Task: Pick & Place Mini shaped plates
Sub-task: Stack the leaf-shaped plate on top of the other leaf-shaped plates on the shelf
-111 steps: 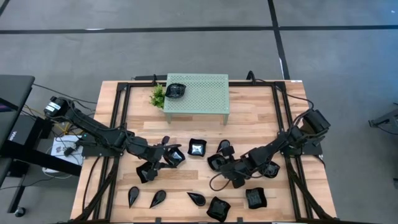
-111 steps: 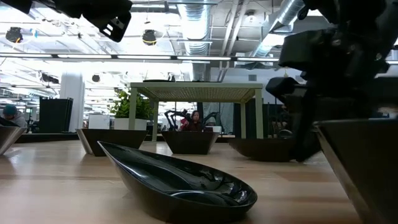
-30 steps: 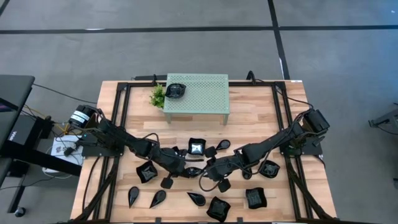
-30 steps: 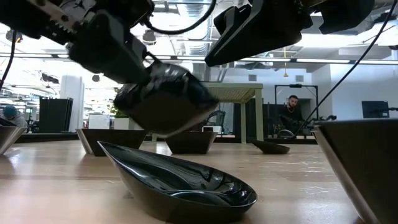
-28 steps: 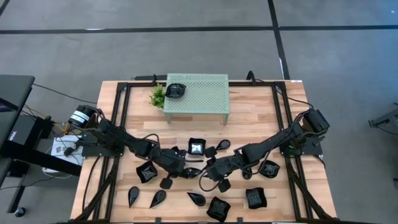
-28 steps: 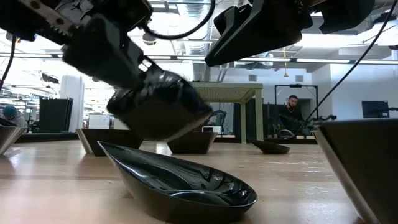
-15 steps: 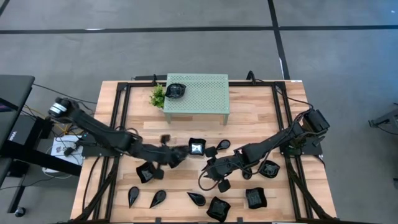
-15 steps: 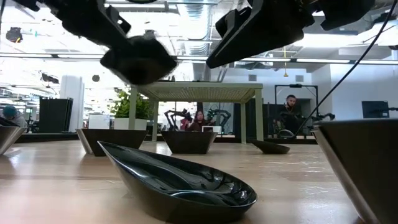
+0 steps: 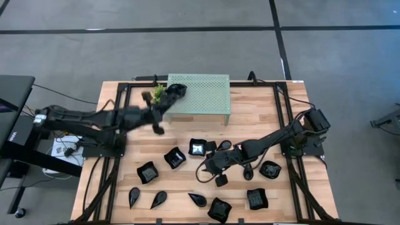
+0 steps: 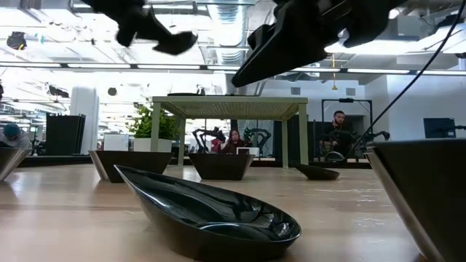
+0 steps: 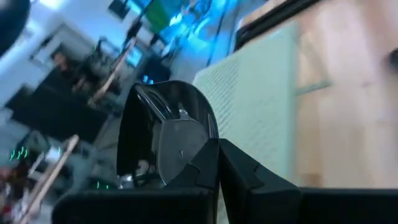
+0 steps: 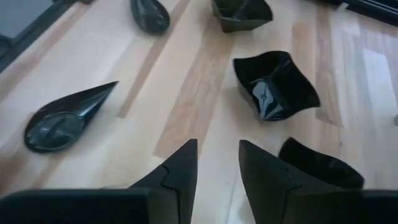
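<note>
Several glossy black mini shaped plates lie on the wooden table, among them a square one [image 9: 198, 149] and a teardrop one [image 12: 62, 121]. Another plate [image 9: 177, 91] lies on the left end of the mint-green perforated stand [image 9: 206, 94]. My left gripper [image 9: 164, 105] is up in the air by the stand's near left corner, shut on a roundish black plate [image 11: 161, 134]. My right gripper [image 9: 206, 165] hovers open over the table's middle, with bare wood between its fingers [image 12: 180, 168] and a plate [image 12: 317, 168] just beside one of them. My left gripper pinches the plate's rim [image 11: 189, 163] between its two fingers. The plate sticks out beyond the fingertips, tipped up on edge and lifted clear of the table. The fingers point roughly level toward the stand.
A small green plant [image 9: 159, 95] stands at the stand's left side, close to my left gripper. Plates crowd the table's near half [image 9: 219, 209]. Black rails [image 9: 119, 125] run along the table's left and right sides. Bare wood lies between the stand and the plates.
My left gripper has risen from low over the table's middle, swung toward the far left and the stand, and rolled and tipped up toward level. The plate it holds has gone with it, lifted high and turned on edge.
</note>
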